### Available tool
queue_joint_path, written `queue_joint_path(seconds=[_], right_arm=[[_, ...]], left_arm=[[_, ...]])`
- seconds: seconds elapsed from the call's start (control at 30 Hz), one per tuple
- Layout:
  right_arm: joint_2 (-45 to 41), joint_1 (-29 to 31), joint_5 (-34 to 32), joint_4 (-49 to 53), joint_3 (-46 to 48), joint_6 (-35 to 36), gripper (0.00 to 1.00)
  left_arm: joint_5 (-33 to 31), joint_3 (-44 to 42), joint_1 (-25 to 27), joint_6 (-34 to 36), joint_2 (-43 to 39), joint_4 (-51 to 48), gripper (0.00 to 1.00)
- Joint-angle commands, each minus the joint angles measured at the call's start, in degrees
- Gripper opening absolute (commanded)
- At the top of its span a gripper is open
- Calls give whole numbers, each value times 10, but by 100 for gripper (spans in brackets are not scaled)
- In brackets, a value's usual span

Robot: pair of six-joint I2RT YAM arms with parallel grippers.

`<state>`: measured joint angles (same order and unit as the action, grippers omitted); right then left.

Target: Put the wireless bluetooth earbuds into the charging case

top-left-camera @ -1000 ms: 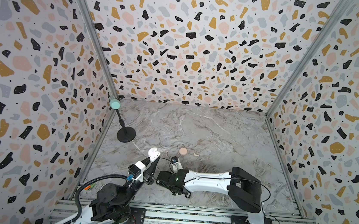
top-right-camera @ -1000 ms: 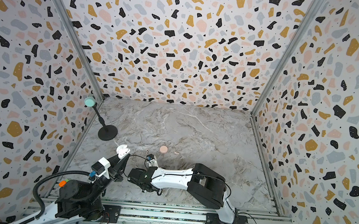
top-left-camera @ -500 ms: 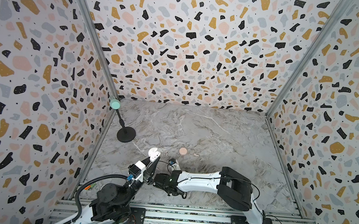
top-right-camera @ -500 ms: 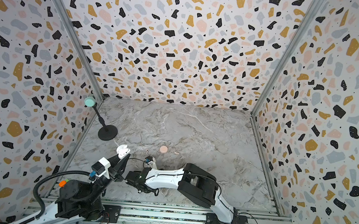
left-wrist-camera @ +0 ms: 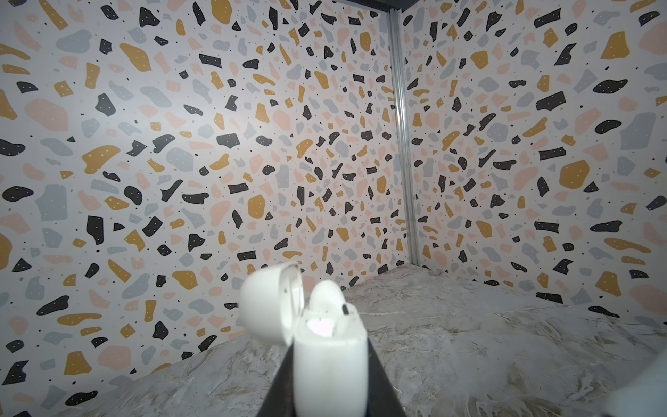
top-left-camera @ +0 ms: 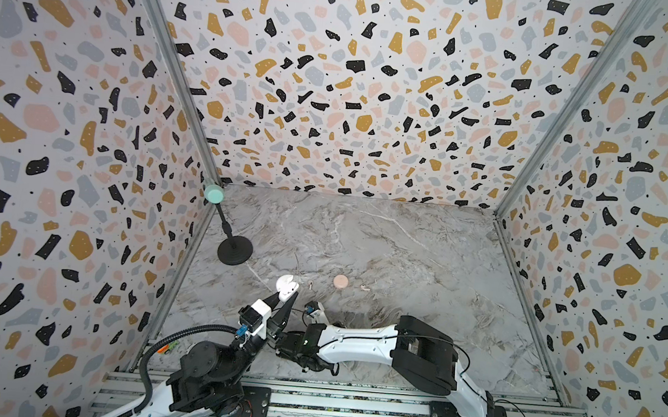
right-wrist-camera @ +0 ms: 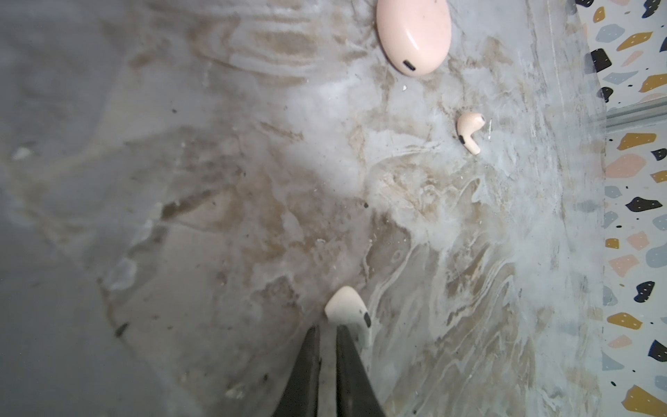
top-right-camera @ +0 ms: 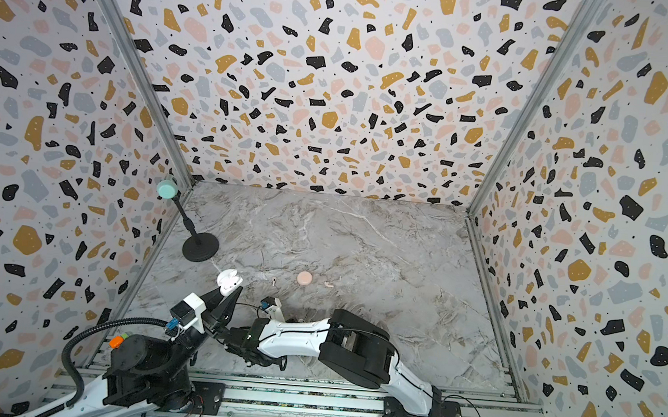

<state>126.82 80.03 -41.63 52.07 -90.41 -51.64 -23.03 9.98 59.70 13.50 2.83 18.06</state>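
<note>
Marble floor (top-left-camera: 404, 245): left gripper (top-left-camera: 285, 296) clamps white case (left-wrist-camera: 329, 368) (lid up), right gripper (right-wrist-camera: 327, 330) closed beside white earbud (right-wrist-camera: 348, 310).

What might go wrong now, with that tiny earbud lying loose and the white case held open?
The white earbud lies just beyond the very tips of the right jaws, so it may twist or drop when pinched. The white case, held aloft by the left jaws, already holds a seated earbud. Pushing the second in may tilt the case or knock its open lid.
</note>
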Motion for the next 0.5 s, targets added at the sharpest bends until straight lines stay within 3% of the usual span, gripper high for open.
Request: queue_joint_path(seconds=[0.0,0.27,0.47], right_arm=[[6,10,16,2,-14,19,18],[-10,12,54,-34,-1,37,21],[-101,11,109,-154,81,84,25]], left_arm=[[2,-7,2,1,-6,33,0],[4,-8,2,1,-6,33,0],[1,-7,1,3,-9,32,0]])
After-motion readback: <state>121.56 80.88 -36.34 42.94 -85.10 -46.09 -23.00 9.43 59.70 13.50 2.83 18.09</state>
